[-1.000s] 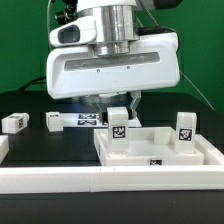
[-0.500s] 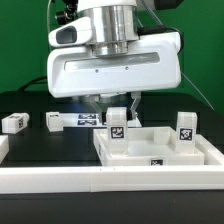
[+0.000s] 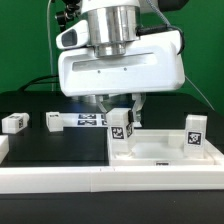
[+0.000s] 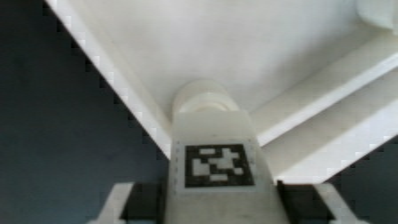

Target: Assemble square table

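Starting at the exterior view's left, I see a small white left leg (image 3: 14, 122) lying on the dark surface (image 3: 60, 148). A second leg (image 3: 52, 120) lies just to its right, and each shows a black-and-white square tag. Next comes the marker board (image 3: 90, 120), lying flat with printed tags. They are too small for me to read as anything but patterns. Along the near edge runs the long white border rail (image 3: 60, 180). In the middle, under the arm's broad white housing (image 3: 120, 65), the jaws are clenched on the held leg (image 3: 120, 128), one dark finger on each side of it. That leg stands upright at the near left corner of the tabletop (image 3: 160, 152), with its tag facing me. I cannot tell whether its foot is seated in the slab or only touching it. The tabletop itself, white with a raised rim, lies on the surface right of centre, just beyond the rail. A tag sits on its near wall, partly cut off from sight. At the exterior view's right, a right leg (image 3: 194, 131) stands upright on the slab's near right corner, tag forward. The wrist view adds what the housing hides. There the held leg (image 4: 217, 150) runs out between the fingers (image 4: 134, 205) to a rounded tip, which lies against the rim of the tabletop (image 4: 302, 50) where two ridges meet, and its tag is large though blurred. That view shows part of the right leg and the rail, but none of the other legs or the board.
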`<state>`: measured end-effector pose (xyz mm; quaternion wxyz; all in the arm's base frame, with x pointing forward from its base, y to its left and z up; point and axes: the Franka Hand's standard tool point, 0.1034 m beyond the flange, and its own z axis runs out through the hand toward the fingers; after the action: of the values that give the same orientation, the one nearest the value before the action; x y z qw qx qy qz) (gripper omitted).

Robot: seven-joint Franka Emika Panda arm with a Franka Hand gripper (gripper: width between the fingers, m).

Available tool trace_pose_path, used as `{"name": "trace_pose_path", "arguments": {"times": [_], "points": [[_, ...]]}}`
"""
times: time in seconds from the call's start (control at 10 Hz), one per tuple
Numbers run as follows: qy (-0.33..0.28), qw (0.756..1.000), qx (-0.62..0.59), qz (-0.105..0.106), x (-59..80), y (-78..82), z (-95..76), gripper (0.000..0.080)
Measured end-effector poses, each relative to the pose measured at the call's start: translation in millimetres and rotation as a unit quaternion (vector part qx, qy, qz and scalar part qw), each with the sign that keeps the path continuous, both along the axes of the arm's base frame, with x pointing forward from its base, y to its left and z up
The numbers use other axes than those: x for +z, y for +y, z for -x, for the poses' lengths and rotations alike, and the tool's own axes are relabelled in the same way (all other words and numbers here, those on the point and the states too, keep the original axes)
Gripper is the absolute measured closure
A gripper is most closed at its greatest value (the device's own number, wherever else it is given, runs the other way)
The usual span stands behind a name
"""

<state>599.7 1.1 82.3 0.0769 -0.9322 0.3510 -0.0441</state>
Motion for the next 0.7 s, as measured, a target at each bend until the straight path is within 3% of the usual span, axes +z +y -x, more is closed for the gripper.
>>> {"name": "trace_pose_path", "arguments": {"times": [0.2,0.7], "points": [[0.008,0.997,-0.077,-0.014,-0.2,2.2,-0.1,0.0509],[0.031,0.962,-0.267,-0.050,-1.2,12.7,-2.1,0.0509]]}}
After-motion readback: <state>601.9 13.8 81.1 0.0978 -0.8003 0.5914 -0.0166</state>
